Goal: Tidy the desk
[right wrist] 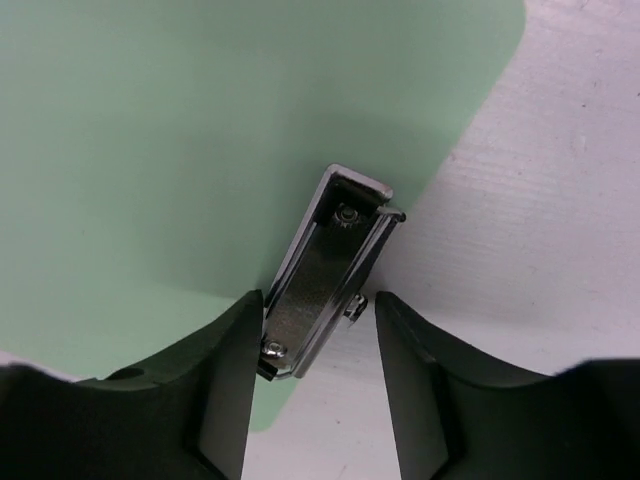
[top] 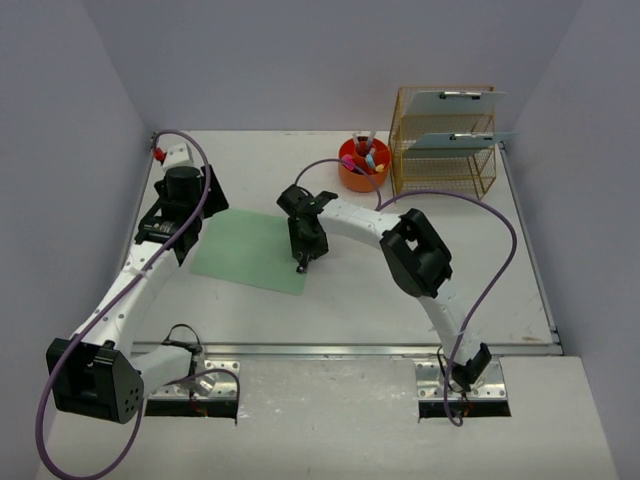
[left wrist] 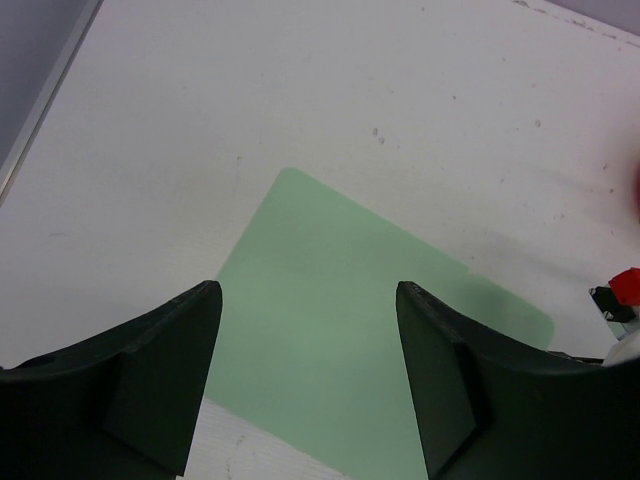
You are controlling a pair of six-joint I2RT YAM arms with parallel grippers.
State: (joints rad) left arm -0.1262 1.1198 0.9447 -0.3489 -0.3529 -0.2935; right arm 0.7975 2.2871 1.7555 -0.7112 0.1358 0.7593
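Desk — flat matte white — rounded green sheet

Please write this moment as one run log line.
left gripper: open, over green board | right gripper: open, astride metal clip at board edge

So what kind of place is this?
Probably a robot test booth set up like an office: a white desk walled by pale panels, two robot arms bolted to it, and a gold wire rack holding clipboards.
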